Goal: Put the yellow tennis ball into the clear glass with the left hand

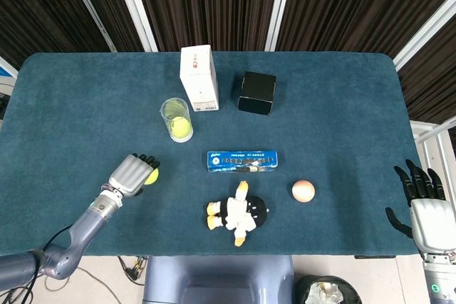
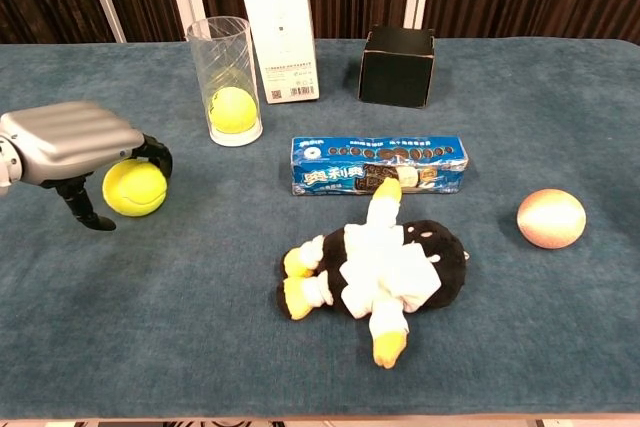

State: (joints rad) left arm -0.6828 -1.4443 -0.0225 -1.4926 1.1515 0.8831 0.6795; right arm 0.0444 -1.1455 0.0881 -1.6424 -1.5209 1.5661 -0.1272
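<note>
A yellow tennis ball point(image 1: 151, 176) point(image 2: 133, 188) lies on the blue table at the front left. My left hand point(image 1: 132, 174) point(image 2: 72, 140) covers it from the left: the fingers point(image 2: 155, 152) curl over its top and far side, and the thumb point(image 2: 85, 209) hangs by its near left side. The clear glass point(image 1: 175, 113) point(image 2: 226, 57) stands upright behind and to the right of the hand, with a second yellow ball point(image 1: 181, 128) point(image 2: 233, 110) inside it. My right hand point(image 1: 425, 201) is off the table's right edge, fingers spread and holding nothing; the chest view does not show it.
A white carton point(image 1: 199, 77) point(image 2: 278, 22) stands right behind the glass, with a black box point(image 1: 256, 92) point(image 2: 397, 67) beside it. A blue cookie pack point(image 1: 242, 160) point(image 2: 378, 164), a plush penguin point(image 1: 239, 211) point(image 2: 375, 267) and a peach ball point(image 1: 303, 191) point(image 2: 551, 218) lie toward the front.
</note>
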